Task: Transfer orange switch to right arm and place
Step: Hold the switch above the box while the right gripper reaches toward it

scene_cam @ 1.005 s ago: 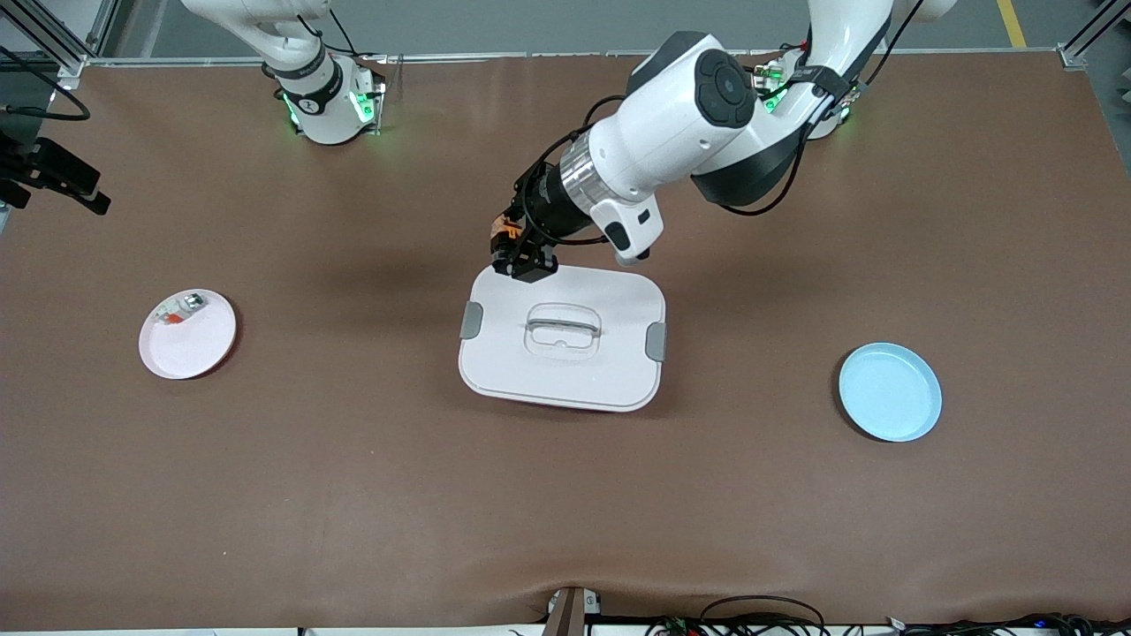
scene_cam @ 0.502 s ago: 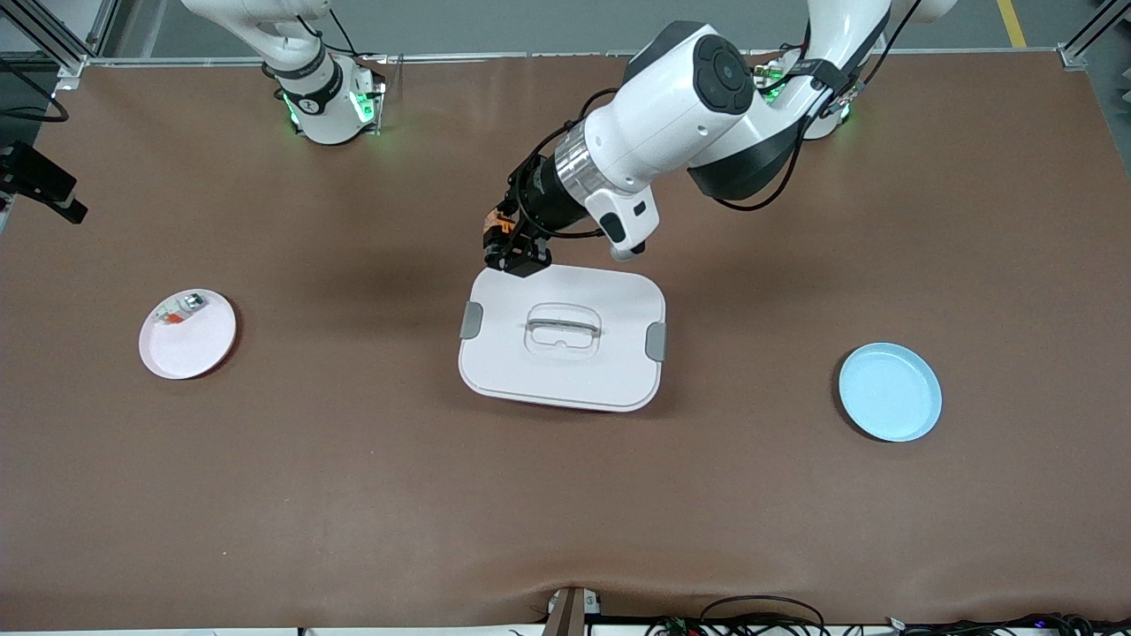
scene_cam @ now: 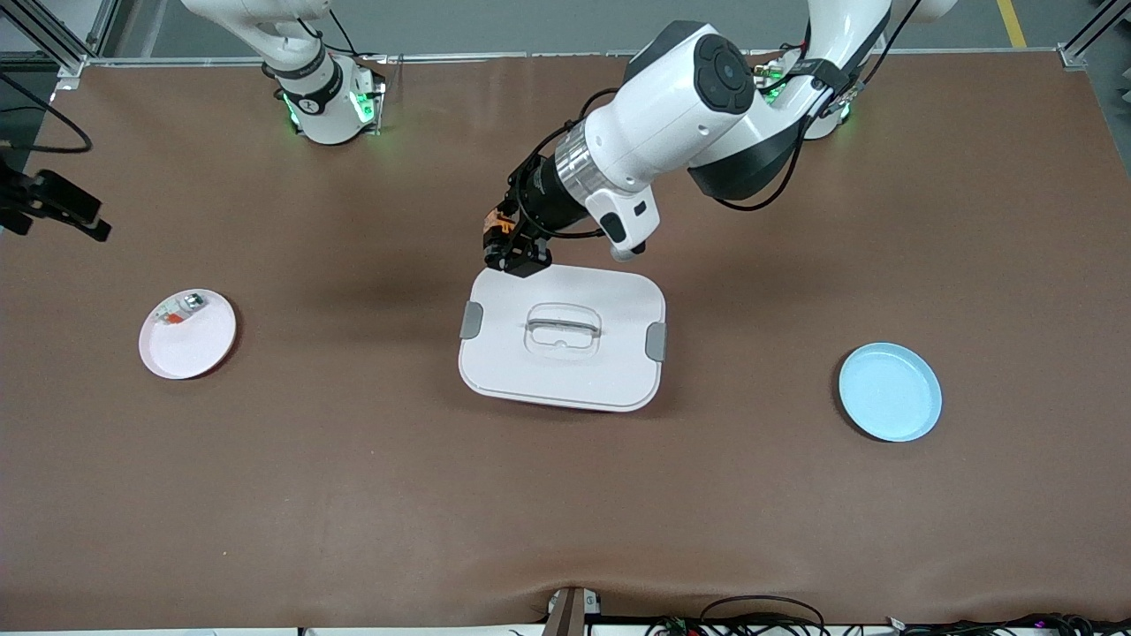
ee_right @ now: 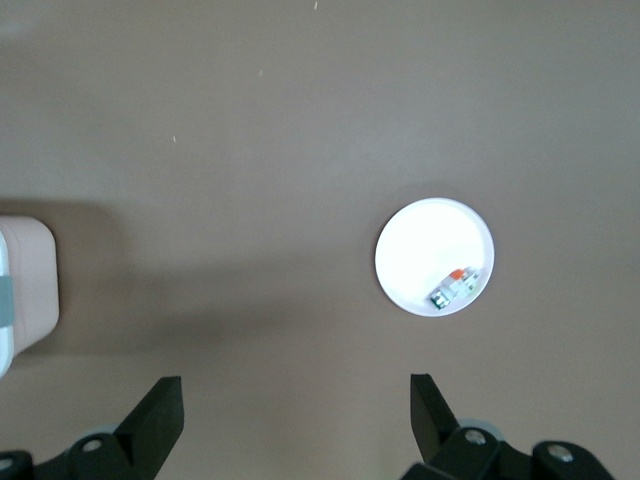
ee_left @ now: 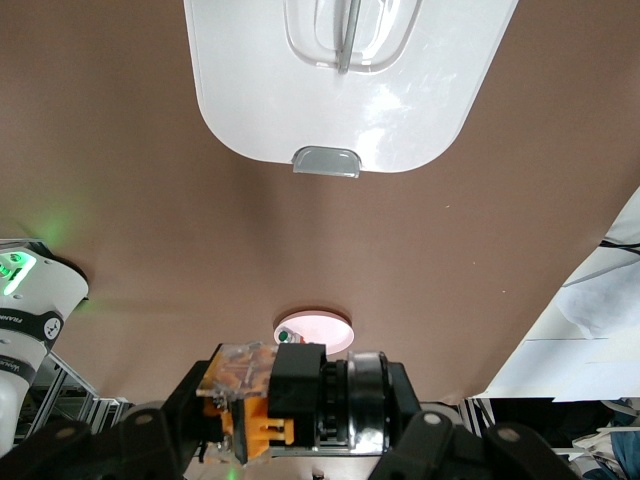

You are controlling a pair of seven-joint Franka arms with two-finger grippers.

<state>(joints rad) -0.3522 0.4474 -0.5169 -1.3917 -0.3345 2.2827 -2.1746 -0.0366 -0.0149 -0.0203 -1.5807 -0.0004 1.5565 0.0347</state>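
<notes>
The orange switch [scene_cam: 498, 231], a black stub with an orange part and a silver ring, is held in my left gripper [scene_cam: 514, 256], which is shut on it. In the left wrist view the orange switch [ee_left: 250, 425] lies crosswise between the jaws of the left gripper [ee_left: 300, 412]. The hand hangs over the corner of the white lidded box [scene_cam: 565, 375] that points to the right arm's base. My right gripper [ee_right: 295, 400] is open and empty, high over bare table between the pink plate [ee_right: 420, 250] and the box.
The pink plate [scene_cam: 190, 346] at the right arm's end holds a small whitish-grey part [scene_cam: 179, 309] with a red-orange bit. A light blue plate [scene_cam: 890, 391] lies at the left arm's end. The box has grey latches and a recessed handle [scene_cam: 563, 329].
The left gripper with the switch shifted slightly toward the right arm's end and the bases, then held still. The black part of the right hand at the picture's edge shifted a little.
</notes>
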